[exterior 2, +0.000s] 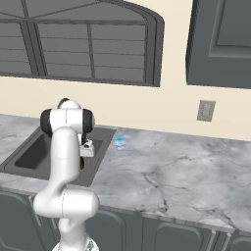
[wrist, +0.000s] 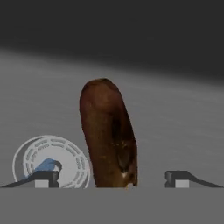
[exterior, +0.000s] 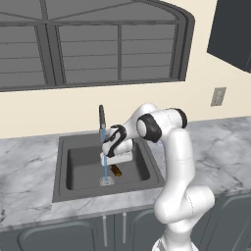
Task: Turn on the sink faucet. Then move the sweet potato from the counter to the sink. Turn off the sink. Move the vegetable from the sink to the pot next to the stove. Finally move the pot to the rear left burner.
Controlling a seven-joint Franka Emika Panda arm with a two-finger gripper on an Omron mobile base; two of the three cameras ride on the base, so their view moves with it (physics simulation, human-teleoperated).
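A brown sweet potato (wrist: 109,135) lies on the floor of the dark sink (exterior: 62,147), just right of the round drain (wrist: 50,161). It also shows in the left base view (exterior: 116,170). My gripper (wrist: 111,178) hangs low in the basin right above it, open. Its two fingertips (wrist: 43,178) stand wide apart on either side of the potato and touch nothing. From the left, the gripper (exterior: 115,160) sits close beside the water. The faucet (exterior: 102,117) rises behind the basin, and a blue stream (exterior: 104,166) runs from it down to the drain.
Marble counter (exterior 2: 171,171) stretches to the right of the sink (exterior 2: 29,152). A small pale blue thing (exterior 2: 120,142) stands on it by the sink's right rim. A wall outlet (exterior 2: 206,110) and a dark upper cabinet (exterior 2: 220,44) sit further right.
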